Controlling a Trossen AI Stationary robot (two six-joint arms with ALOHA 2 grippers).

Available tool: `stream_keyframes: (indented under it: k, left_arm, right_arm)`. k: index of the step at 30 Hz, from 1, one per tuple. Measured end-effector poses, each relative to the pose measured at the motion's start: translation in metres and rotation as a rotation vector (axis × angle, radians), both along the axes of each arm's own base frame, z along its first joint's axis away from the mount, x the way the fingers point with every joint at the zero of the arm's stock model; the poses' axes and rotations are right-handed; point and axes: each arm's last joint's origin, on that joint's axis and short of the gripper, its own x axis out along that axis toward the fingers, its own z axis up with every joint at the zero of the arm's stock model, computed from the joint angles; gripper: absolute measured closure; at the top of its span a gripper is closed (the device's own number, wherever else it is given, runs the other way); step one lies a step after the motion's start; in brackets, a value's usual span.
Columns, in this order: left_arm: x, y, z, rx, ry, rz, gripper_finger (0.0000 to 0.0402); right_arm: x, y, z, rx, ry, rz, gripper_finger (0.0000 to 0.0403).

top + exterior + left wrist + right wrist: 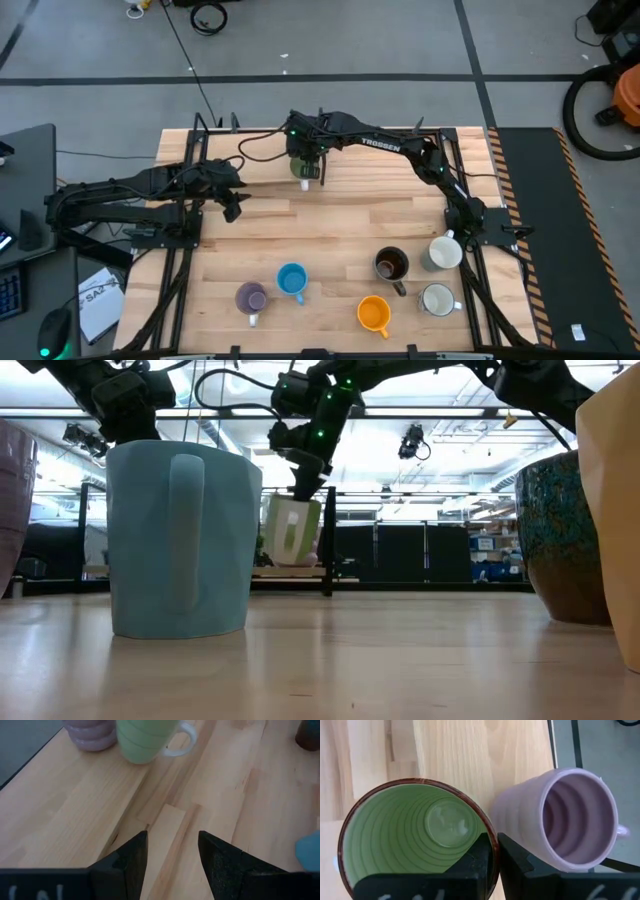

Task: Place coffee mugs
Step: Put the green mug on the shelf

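Note:
My right gripper [306, 160] reaches over the table's far middle and is shut on the green mug [415, 835], which has a brown rim and a white handle [182, 742]. A lilac mug [575, 820] stands right beside it on the far side, close to the table's far edge. In the high view the right gripper hides that lilac mug. My left gripper [172, 852] hovers open above bare wood, left of the green mug [303, 172]. Along the near side stand a second lilac mug [250, 297], a blue [291, 280], an orange [373, 313], a dark brown [390, 264] and two white mugs [443, 252] [437, 299]. My right gripper pinches the green mug's rim wall [492, 845] on the side toward the lilac mug, with one finger [477, 857] inside the cup and the other [517, 862] outside. It comes from above, pointing down. The mug is roughly upright; whether its base touches the table I cannot tell.
The blue mug [180, 540] and the dark brown mug [560, 540] loom close in the low view. The table's middle is bare wood between the far pair and the near row. Black frame rails run along the table's left and right edges.

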Motion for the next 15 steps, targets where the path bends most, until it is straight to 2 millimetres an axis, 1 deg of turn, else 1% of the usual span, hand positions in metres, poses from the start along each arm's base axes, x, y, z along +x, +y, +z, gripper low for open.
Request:
stream_keyframes:
  k: [15]
  left_arm:
    - [0.001,-0.0001,0.0009,-0.004,-0.015,-0.008,0.0221]
  right_arm:
    - [-0.0032,-0.0037,-0.0013,0.019,0.019,0.001,0.0367]
